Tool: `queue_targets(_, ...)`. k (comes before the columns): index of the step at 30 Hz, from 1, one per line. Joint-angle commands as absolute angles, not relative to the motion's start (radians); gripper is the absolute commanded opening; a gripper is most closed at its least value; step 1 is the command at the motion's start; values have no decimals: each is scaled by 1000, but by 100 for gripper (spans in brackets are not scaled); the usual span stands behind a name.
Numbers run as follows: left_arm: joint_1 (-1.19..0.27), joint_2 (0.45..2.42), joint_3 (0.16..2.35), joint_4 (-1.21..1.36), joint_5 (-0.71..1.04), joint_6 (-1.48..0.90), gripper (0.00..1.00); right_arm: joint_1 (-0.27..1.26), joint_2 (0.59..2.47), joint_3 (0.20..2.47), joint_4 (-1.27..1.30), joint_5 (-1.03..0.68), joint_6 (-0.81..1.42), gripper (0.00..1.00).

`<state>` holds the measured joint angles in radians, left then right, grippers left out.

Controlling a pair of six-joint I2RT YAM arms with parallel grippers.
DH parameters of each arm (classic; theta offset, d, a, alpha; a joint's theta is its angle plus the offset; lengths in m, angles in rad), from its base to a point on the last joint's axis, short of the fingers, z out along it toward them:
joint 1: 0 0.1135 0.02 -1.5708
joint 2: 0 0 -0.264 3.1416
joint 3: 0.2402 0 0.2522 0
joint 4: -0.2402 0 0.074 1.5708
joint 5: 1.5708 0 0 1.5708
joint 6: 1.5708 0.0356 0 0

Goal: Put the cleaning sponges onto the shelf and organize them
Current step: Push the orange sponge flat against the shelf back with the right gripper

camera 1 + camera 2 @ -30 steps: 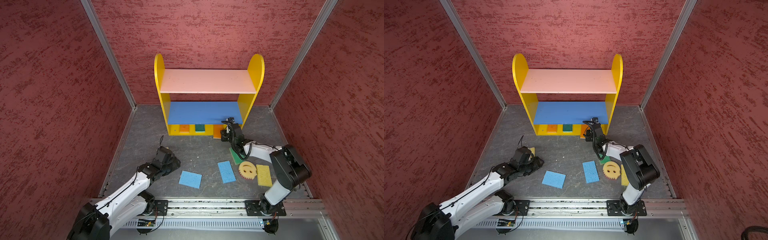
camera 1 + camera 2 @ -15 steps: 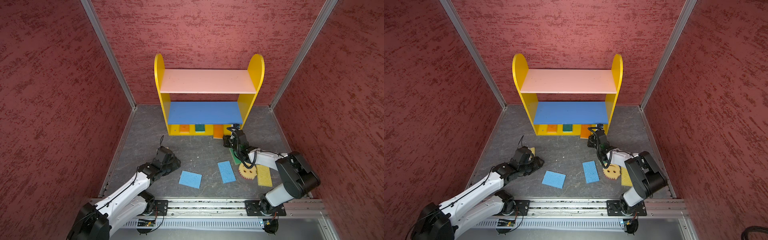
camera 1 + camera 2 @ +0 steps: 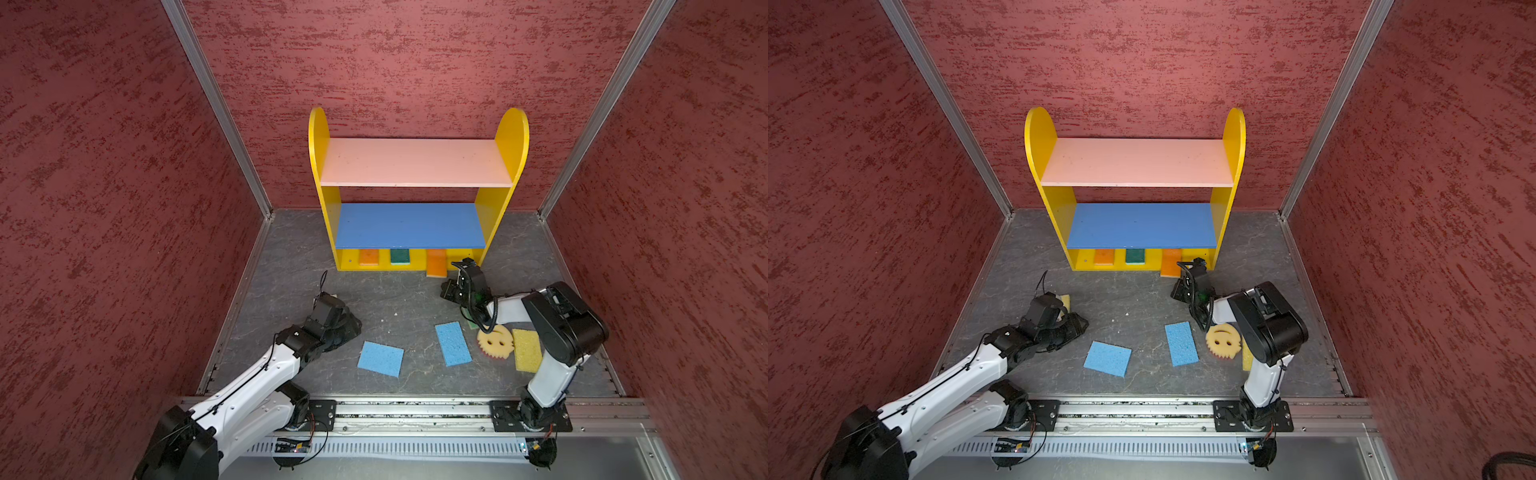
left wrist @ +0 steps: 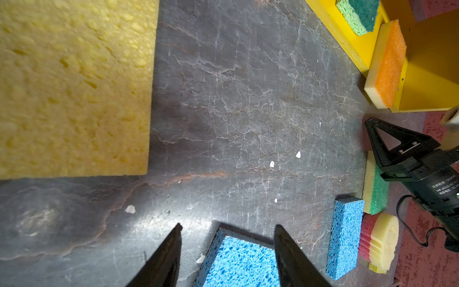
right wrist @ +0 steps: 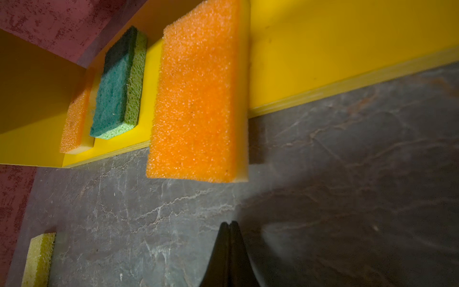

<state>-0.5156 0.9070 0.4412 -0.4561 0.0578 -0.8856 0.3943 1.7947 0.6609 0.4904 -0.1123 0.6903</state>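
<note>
Against the back wall, the shelf (image 3: 415, 164): smooth flat boards, pink on top, blue in the middle, yellow at the bottom, with round-topped yellow sides. On the bottom board, a scratchy orange sponge (image 3: 368, 257), a dark green sponge (image 3: 400, 256) with light green foam under it, and a second orange sponge (image 3: 436, 262) sticking out over the front edge. Back ends hidden under the blue board.

On the gray, cracked-looking floor (image 3: 395, 303), a flat blue sponge (image 3: 380, 358) and another blue sponge (image 3: 453, 343), both full of little holes. Beside them a round smiley sponge (image 3: 496, 341) with a bumpy rim, then a yellow sponge (image 3: 527, 350), partly behind the right arm (image 3: 561, 328). Under that arm, a green sponge (image 4: 376, 188), mostly hidden. Near the left side, a big holey yellow sponge (image 4: 74, 84), cut off in the left wrist view.

Right gripper (image 5: 229, 225): black fingers pressed tight together, holding nothing, just in front of the second orange sponge, not touching it.

Left gripper (image 4: 228, 227): fingers about halfway apart, holding nothing, low over the floor by a corner of the flat blue sponge. Touching or not, hard to tell.
</note>
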Motion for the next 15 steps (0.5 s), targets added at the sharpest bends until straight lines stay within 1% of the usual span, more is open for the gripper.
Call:
queue_targets(1,-512,903,432,-448,47,-880,59,381,1820,674,560,-119,733,0)
queue_targets(7,-509,928,432,-430,58,-877,59,352,1862,672,620,-131,768,0)
queue_targets(15,-506,947,439,-418,62,-874,59,315,1899,711,705,-188,801,0)
